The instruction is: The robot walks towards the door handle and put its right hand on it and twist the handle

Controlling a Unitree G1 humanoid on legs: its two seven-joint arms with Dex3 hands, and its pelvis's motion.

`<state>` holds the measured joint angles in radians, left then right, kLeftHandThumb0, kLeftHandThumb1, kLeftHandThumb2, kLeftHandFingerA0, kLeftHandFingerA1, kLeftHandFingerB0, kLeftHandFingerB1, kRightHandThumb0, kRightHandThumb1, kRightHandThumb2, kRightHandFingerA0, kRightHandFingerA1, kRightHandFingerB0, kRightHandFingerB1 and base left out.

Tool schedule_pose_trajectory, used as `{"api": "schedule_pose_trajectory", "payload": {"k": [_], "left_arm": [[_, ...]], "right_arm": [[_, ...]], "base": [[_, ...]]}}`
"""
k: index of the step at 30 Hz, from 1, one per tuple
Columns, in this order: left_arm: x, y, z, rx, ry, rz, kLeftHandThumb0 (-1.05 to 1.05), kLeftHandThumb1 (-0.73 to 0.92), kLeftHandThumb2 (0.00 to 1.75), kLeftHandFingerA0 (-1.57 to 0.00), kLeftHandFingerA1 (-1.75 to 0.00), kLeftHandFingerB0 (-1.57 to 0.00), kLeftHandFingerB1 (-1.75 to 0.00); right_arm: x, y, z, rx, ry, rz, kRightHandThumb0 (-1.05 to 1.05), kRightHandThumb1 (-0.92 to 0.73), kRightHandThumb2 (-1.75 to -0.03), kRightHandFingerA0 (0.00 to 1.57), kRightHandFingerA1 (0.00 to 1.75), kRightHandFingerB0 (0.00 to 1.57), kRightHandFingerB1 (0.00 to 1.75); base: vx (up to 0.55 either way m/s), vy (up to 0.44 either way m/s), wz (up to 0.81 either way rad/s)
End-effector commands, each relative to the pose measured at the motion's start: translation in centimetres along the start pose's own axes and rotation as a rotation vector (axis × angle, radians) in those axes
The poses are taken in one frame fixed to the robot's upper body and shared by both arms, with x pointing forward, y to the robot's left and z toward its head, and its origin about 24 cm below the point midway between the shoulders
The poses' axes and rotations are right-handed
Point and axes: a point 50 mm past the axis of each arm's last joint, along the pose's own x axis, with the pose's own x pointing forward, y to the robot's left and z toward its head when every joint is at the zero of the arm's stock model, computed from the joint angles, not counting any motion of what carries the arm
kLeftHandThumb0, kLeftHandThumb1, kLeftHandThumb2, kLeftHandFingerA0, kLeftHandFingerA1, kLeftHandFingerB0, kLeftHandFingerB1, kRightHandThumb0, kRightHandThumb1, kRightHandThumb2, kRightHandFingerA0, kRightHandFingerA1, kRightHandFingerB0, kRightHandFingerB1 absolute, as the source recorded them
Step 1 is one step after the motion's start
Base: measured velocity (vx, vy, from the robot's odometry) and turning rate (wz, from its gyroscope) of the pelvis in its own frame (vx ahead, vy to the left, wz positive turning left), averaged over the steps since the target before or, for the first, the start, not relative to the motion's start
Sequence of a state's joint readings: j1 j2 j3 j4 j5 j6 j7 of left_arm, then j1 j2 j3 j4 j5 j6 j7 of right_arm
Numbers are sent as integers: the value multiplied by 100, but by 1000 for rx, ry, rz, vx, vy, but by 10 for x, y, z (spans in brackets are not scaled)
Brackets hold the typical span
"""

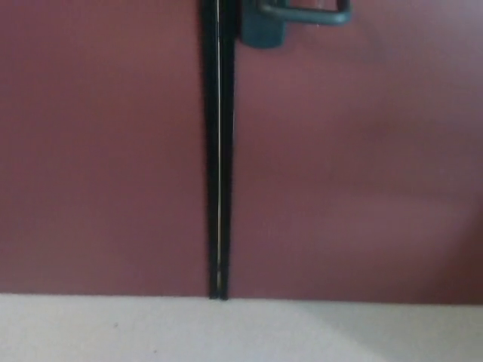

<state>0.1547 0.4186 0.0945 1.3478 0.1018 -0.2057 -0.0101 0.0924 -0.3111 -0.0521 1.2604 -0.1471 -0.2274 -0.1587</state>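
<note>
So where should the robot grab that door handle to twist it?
Probably the far end of the door handle, the horizontal bar pointing right, away from its mount beside the dark door gap. Gripping there gives the most turning. Come from below, since the handle sits at the picture's top edge. No hand shows yet.
</note>
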Motion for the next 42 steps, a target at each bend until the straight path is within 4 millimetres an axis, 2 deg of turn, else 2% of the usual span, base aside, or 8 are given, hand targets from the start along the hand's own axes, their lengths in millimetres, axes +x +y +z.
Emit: {"api": "schedule_pose_trajectory", "payload": {"k": [1,9,16,32,39,42], "left_arm": [[0,0,1,31,1,-8,-30,58,57,-59,-46,-37,-35],[2,1,7,36,-13,-4,-30,58,58,-60,-46,-38,-36],[2,1,6,36,-8,-17,-32,60,58,-61,-46,-39,-36],[1,3,4,89,-7,-13,-33,61,59,-60,-46,-41,-36],[2,4,6,97,-7,-10,-33,61,59,-62,-47,-41,-37],[3,2,13,76,-12,-20,-33,62,59,-62,-48,-42,-37]], "right_arm": [[-1,1,-2,-12,1,10,-16,-62,-58,67,51,50,44],[0,4,2,-5,-5,14,-14,-64,-58,69,52,51,45],[1,6,3,-37,6,15,-15,-64,-59,69,51,50,44],[1,9,2,-31,28,35,-15,-64,-59,69,51,51,44],[3,11,11,-43,13,36,-16,-64,-58,70,51,50,44],[7,9,22,-41,-18,50,-14,-64,-58,70,51,49,43]], "base": [[167,68,3],[250,-33,7],[240,-238,-2],[112,130,-1],[74,-3,4],[132,29,-2]]}}
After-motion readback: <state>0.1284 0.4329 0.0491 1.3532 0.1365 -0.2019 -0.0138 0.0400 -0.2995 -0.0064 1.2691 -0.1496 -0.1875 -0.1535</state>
